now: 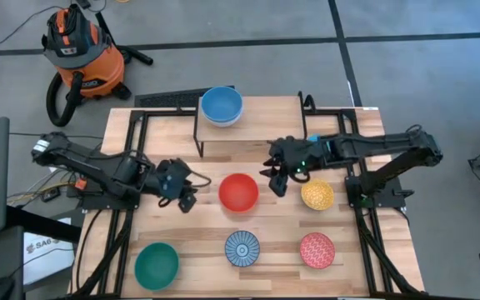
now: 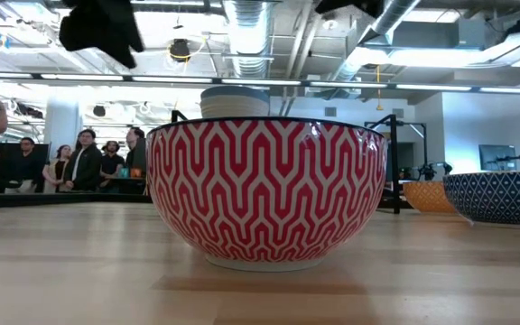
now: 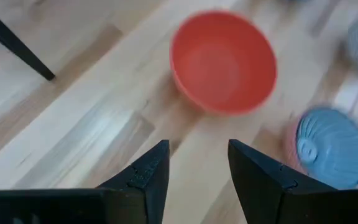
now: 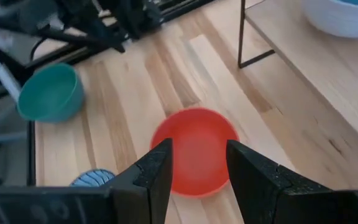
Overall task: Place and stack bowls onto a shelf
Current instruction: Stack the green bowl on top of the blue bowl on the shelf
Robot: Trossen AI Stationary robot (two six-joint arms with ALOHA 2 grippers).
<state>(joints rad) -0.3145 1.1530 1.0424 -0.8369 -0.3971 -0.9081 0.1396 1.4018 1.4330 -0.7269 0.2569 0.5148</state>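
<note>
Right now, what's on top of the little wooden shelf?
A blue round bowl sits on the small light-wood shelf, nested in a white bowl whose rim peeks out. Anything beneath those is covered.

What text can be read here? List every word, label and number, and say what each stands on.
"SAB": partial print on the white box on the floor left of the table; the rest is too small to read.
Label on the orange vacuum: too small to read.
Nothing else legible in any view.
</note>
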